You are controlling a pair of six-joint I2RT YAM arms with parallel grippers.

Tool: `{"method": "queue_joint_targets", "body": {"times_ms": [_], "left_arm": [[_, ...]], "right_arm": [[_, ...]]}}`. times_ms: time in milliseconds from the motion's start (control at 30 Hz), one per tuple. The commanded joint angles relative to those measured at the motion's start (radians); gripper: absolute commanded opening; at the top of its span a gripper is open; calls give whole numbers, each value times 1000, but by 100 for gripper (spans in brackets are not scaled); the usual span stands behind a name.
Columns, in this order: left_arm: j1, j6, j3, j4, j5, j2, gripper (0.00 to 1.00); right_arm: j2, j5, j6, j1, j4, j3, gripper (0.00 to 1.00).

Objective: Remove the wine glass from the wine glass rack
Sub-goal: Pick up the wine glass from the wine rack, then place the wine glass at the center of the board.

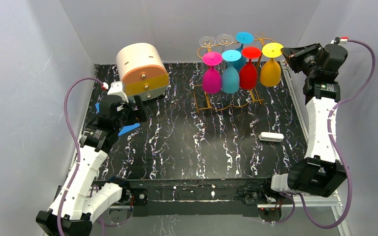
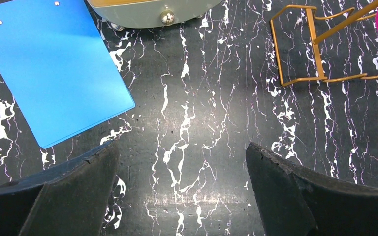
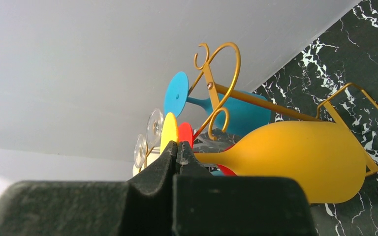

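The golden wire wine glass rack (image 1: 205, 104) stands at the back of the table. Several glasses hang on it upside down: pink (image 1: 211, 78), light blue (image 1: 231, 76), red (image 1: 248, 73), teal and two clear ones. My right gripper (image 1: 285, 51) is shut and raised, its tips holding the edge of the yellow glass's foot (image 3: 169, 132). That glass is off the rack. The right wrist view shows the yellow bowl (image 3: 305, 157) and the rack's scrolls (image 3: 225, 51). My left gripper (image 2: 182, 167) is open and empty over the table, left of the rack's base (image 2: 295, 81).
A round beige box with a yellow drawer front (image 1: 141, 73) sits at the back left. A blue clipboard (image 2: 54, 69) lies under my left arm. A small white object (image 1: 270, 136) lies at the right. Grey walls close in the back and sides.
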Motion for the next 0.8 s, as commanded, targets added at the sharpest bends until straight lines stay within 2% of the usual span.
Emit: {"method": "queue_joint_targets", "body": {"times_ms": [0,133,333,500,633,767], "left_arm": [[6,1,40,-14,-29,-33,98],[5,-7,40,-14,-35,-45,98],[5,-28,28,-15,12,-56,98],[6,-23,44,-33,246,-39,98],[5,-65,11,28,430,-35,98],[5,-141,-3,85,551,-41,98]], "right_arm": [[-84,6,-59,-6,-10,-10,1],[-139,-29,-139,-6,-31,-38,1],[-231,-188,-216,-6,-71,-112,1],[-330,-345,-210,-5,-59,-251,1],[-386,-445,-254,-4,-123,-333,1],[-412,-568,-291,32,-203,-369,1]]}}
